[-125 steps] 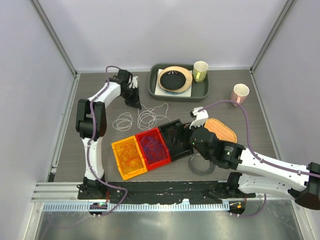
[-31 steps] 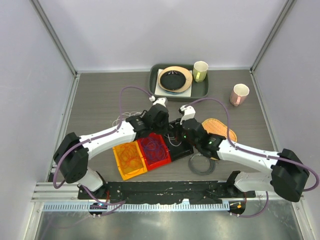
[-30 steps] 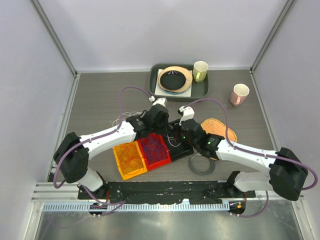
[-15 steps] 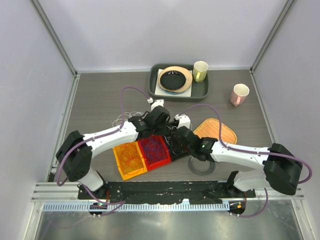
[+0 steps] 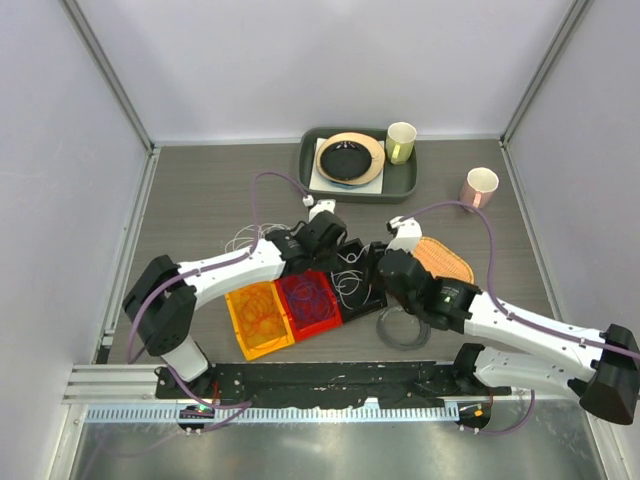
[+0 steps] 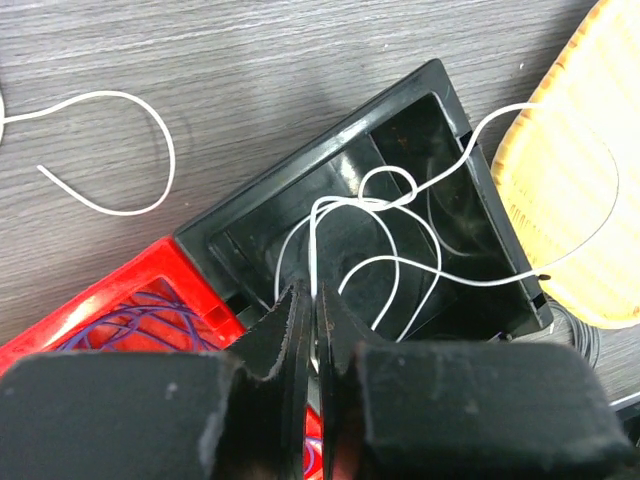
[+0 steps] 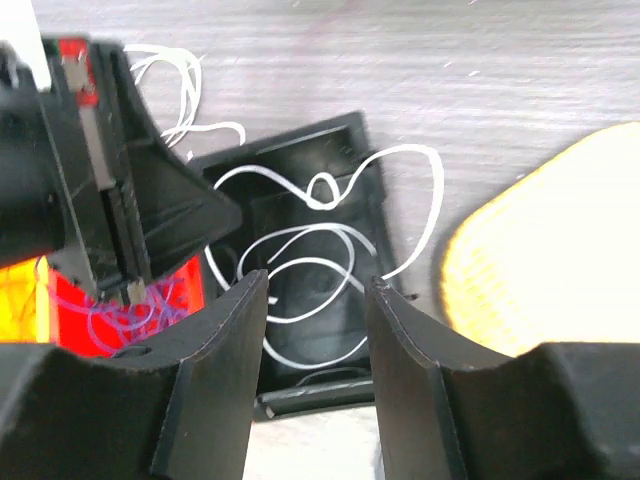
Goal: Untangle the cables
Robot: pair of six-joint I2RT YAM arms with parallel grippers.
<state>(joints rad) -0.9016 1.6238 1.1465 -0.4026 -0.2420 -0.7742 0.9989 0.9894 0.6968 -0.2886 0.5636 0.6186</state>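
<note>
Nearest the arm bases, three bins lie side by side in a slanted row. The orange bin [image 5: 232, 315] holds one orange-red cable [image 5: 262, 315]. The red bin [image 5: 335, 312] holds one purple-blue cable [image 5: 308, 295]. The black bin [image 6: 455, 215] lies at the red bin's 2 o'clock. One coiled grey cable [image 5: 380, 332] lies just beside the black bin, at its 5 o'clock.

One white cable [image 6: 314, 250] curls inside the black bin, with one loop spilling over its rim onto the single yellow woven mat [image 5: 450, 265] at 3 o'clock. The left gripper [image 6: 315, 300] hangs over the bin, jaws pressed together and pinching a strand of that white cable. The right gripper [image 7: 315, 283] hovers above the same bin, jaws spread around nothing.

More loose white strands [image 5: 243, 240] lie on the table at the black bin's 10 o'clock.

Farther off stand two cups, a pink cup [image 5: 479, 186] at 2 o'clock and a yellow-green cup [image 5: 401, 141] in one grey-green tray [image 5: 405, 183] at 12 o'clock.
</note>
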